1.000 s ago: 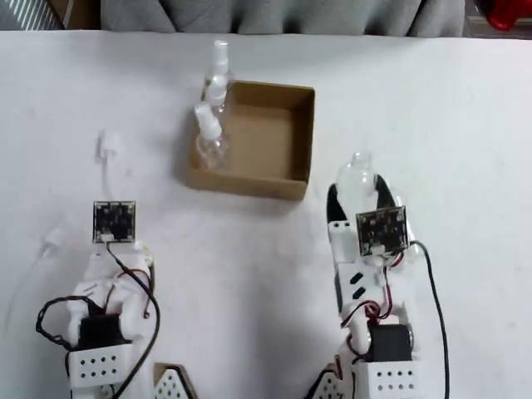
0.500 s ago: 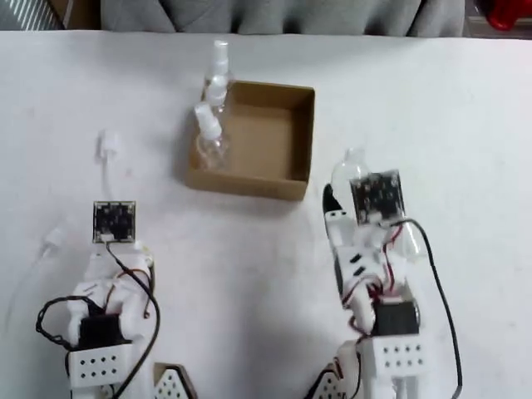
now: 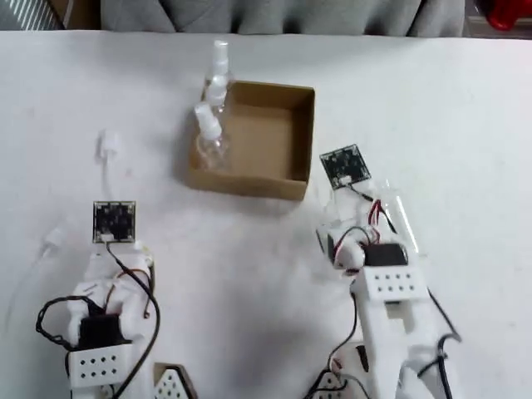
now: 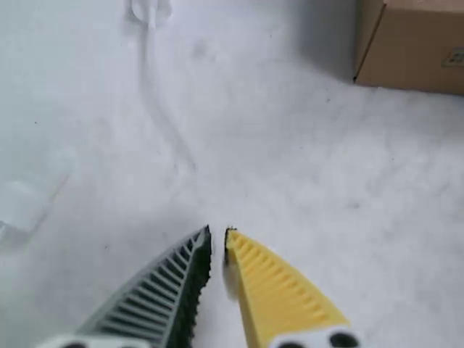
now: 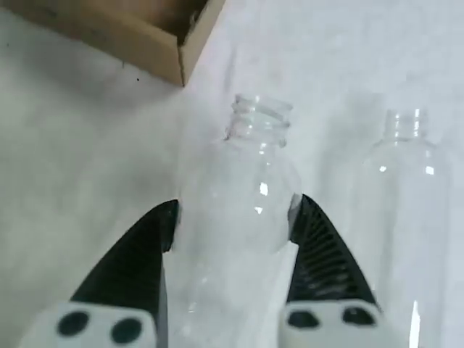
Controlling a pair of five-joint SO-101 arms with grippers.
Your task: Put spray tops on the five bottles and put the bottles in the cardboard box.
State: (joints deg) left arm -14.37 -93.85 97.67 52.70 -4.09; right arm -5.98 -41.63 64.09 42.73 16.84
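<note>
I see one white plastic spray top (image 3: 52, 241) with a thin dip tube lying on the white counter (image 3: 449, 100) at far left, and a second spray top (image 3: 108, 146) beyond it. The left pincer (image 4: 217, 233) is closed on nothing, ribbed fingers together above bare counter. Three clear capped bottles (image 3: 209, 133) stand at the left wall of the square cardboard box (image 3: 274, 179). The right pincer (image 5: 232, 210) grips a clear bottle (image 5: 239, 181) with an open threaded neck, near the box corner. A second open bottle (image 5: 406, 196) sits just beside it.

No writing can be read; the small printed mark (image 4: 453, 56) on the cardboard box (image 4: 406, 43) is illegible.
</note>
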